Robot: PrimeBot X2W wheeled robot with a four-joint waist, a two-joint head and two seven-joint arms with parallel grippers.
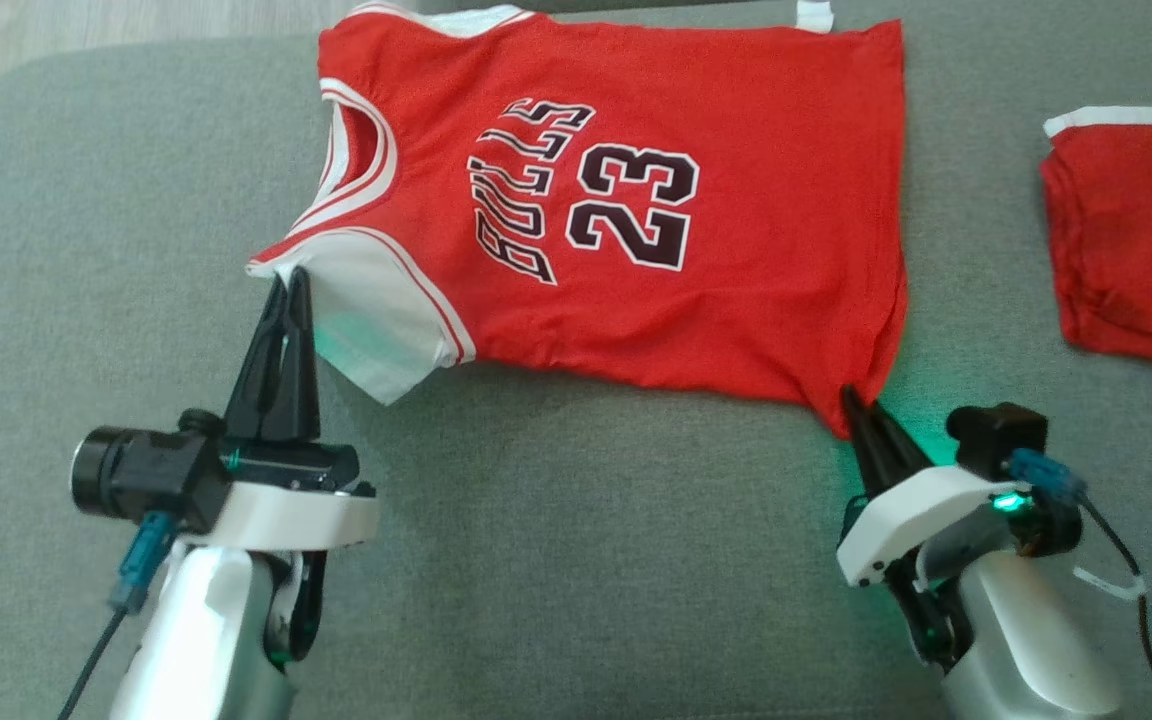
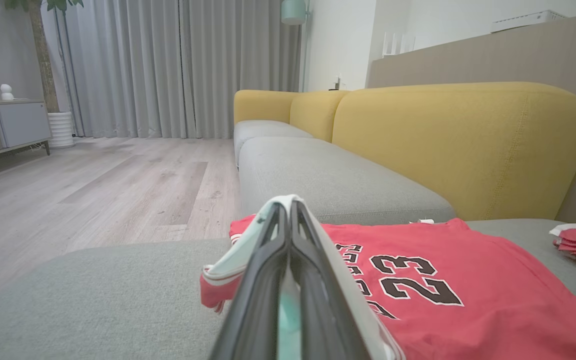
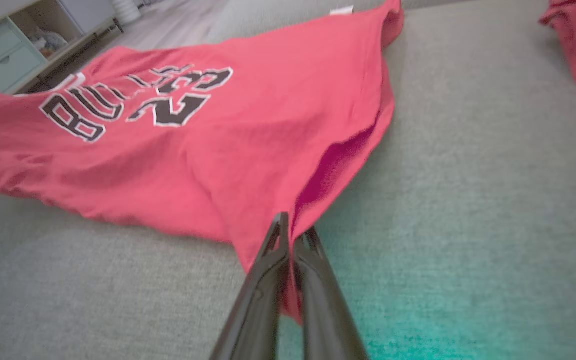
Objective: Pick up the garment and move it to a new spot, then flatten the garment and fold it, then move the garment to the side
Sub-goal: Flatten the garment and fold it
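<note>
Left gripper (image 2: 289,210) jaws clamped on red jersey (image 2: 468,310) sleeve, grey cushion (image 2: 93,300), yellow backrest (image 2: 458,145)

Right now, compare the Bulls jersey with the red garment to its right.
The Bulls jersey lies spread open; the folded red garment is a compact stack. The Bulls jersey shows black lettering and a 23; the folded red garment shows no print. The left pincer and right pincer grip the Bulls jersey; the folded red garment is untouched. Both are red with white trim.

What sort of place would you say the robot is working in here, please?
Most likely a home living room: a grey-seated sofa with yellow fabric back cushions, a pale wood-plank floor, and long grey curtains along the wall.
</note>
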